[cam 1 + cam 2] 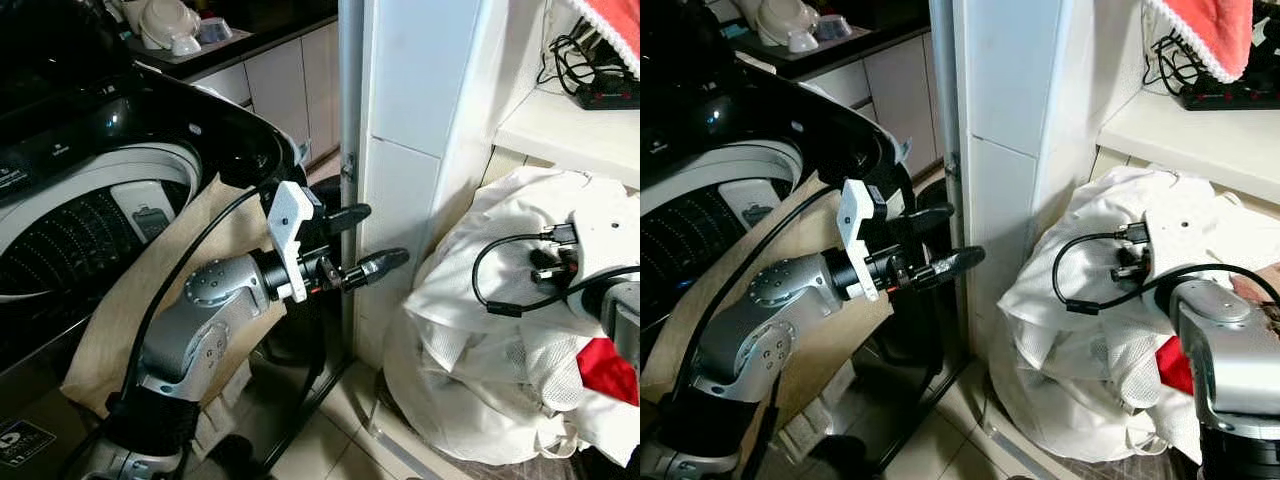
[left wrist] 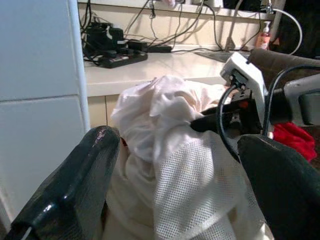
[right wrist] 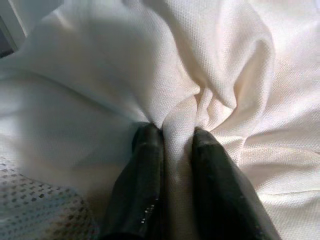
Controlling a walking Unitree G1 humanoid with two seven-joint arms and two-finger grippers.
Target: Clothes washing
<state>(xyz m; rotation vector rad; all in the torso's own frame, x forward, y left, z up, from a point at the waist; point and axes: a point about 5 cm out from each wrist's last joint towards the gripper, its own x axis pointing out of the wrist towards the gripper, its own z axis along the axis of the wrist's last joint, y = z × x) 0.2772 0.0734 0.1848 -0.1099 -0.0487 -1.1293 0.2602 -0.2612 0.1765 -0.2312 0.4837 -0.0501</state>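
A white laundry bag with clothes [image 1: 480, 330] in it lies on the floor to the right of a white pillar, mesh fabric mixed in. My right gripper [image 3: 177, 137] is sunk into the top of the bag, its two black fingers [image 3: 145, 150] shut on a pinched fold of the white laundry bag. In the left eye view that gripper [image 1: 545, 265] is half hidden by the cloth. My left gripper [image 1: 375, 240] hangs open and empty in the air by the pillar, pointing at the bag. The top-loading washing machine [image 1: 90, 200] stands at the left with its drum open.
A beige cloth [image 1: 130, 310] drapes over the washer's front. The white pillar [image 1: 400, 150] stands between the washer and the bag. A red cloth [image 1: 608, 368] lies at the right of the bag. A shelf above holds a power strip [image 1: 605, 92] and cables.
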